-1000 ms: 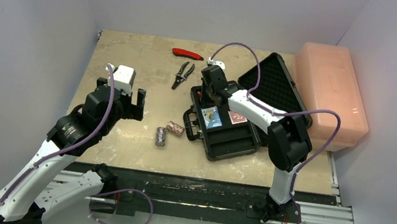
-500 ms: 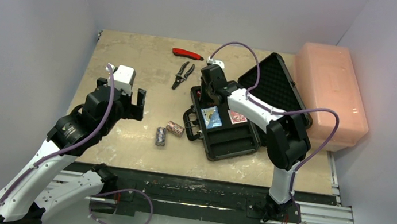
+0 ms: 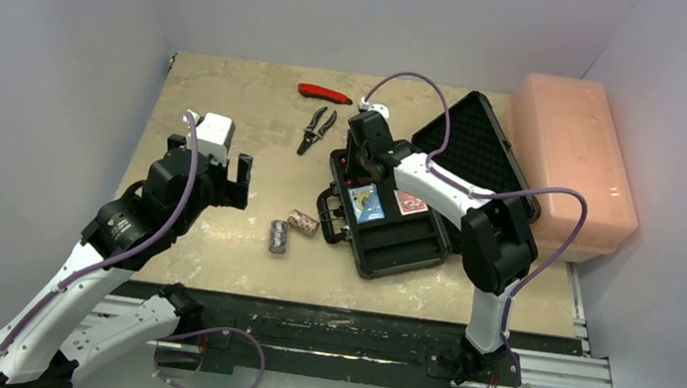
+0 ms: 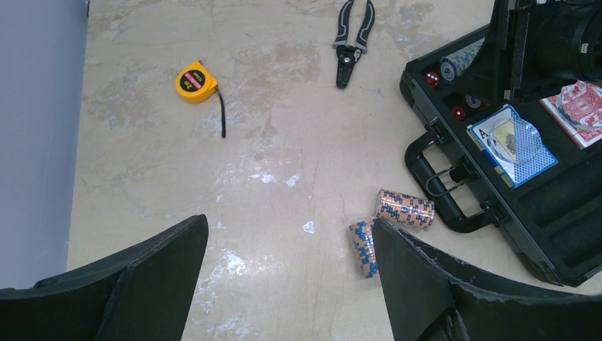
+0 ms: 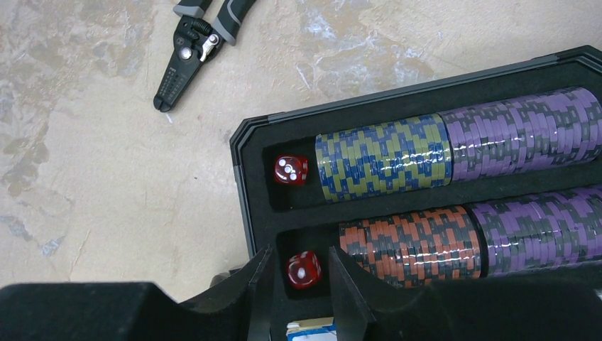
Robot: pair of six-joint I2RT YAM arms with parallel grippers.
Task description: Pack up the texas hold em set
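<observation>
The open briefcase (image 3: pixel 391 259) held chip stacks (image 5: pixel 383 158), two red dice (image 5: pixel 291 170) and two card decks (image 3: pixel 366 202). The right gripper (image 5: pixel 300 264) stood slightly apart around one die (image 5: pixel 303 269). The left gripper (image 4: pixel 287 234) was spread wide, empty.

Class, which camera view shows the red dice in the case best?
Right wrist: the red dice are close, pips visible, inside the case. Left wrist shows tiny red specks; top view cannot resolve them.

The left tool (image 4: pixel 287 234) hovers on a crooked arm, fingers spread wide. The right tool (image 5: pixel 299 259) points down on an outstretched arm, fingers parted a little.
</observation>
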